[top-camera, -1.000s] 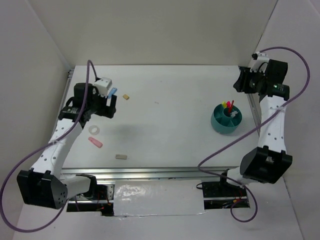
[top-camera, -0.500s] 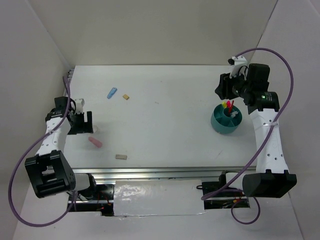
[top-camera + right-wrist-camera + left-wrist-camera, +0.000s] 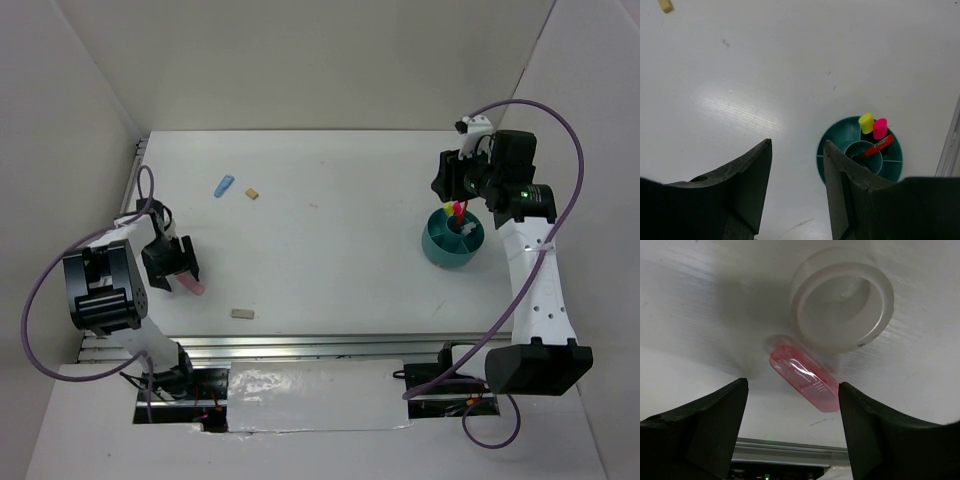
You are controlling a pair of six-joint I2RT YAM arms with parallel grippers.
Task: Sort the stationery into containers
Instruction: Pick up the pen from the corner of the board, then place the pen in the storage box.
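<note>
Left wrist view: your left tool [image 3: 792,405] stands wide astride the pink eraser [image 3: 802,380], near left beside the tape ring [image 3: 885,300], evidently for pickup. Right tool [image 3: 797,150], jaws apart and empty, hovers by the teal cup [image 3: 892,167].

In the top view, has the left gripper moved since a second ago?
Yes. The left gripper was beside the blue clip; it has drawn back toward the near side and now hangs over the pink eraser.

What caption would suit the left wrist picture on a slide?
Open left gripper hovers over a pink eraser lying beside a white tape ring.
</note>
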